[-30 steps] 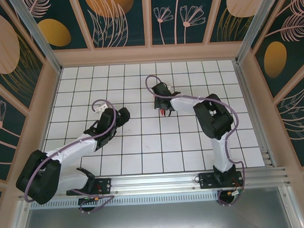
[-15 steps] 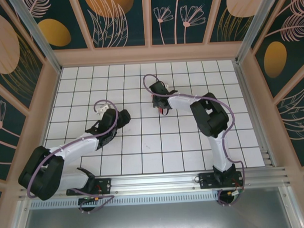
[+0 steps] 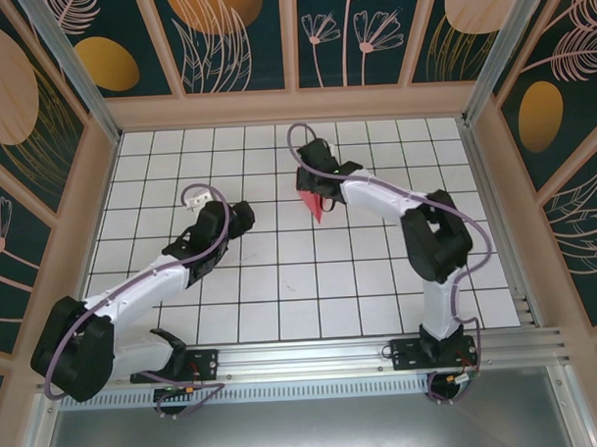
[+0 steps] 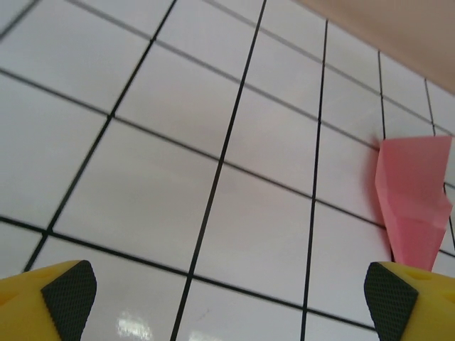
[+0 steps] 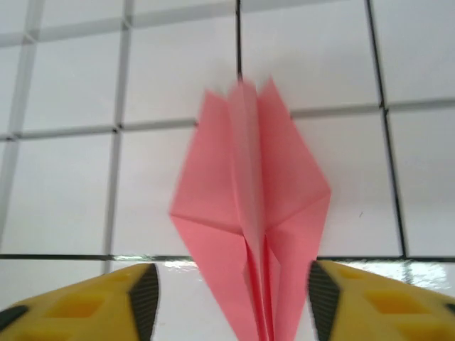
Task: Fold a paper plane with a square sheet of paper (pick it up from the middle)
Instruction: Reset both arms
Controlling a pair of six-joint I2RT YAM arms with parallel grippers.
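Free tiled table (image 3: pixel 281 283) around paper plane (image 3: pixel 314 205)

- The desk (image 3: pixel 282 312) is white and glossy, ruled by thin black lines into a square grid. Soft patches of glare lie on it in the wrist views.
- A tan wooden ledge (image 3: pixel 294 106) borders the desk along the far side and both flanks.
- The back wall (image 3: pixel 243 39) has dark teal panels between tan battens, painted with orange ovals and pale line-drawn leaves and flowers.
- The left wall (image 3: pixel 21 145) and the right wall (image 3: pixel 571 165) carry the same pattern.
- Silvery metal posts (image 3: pixel 67 65) rise at the two far corners.
- An aluminium rail (image 3: pixel 313 352) runs along the near edge, with a dull grey metal sheet (image 3: pixel 306 429) just beside it.
- The light is even and casts only faint shadows.
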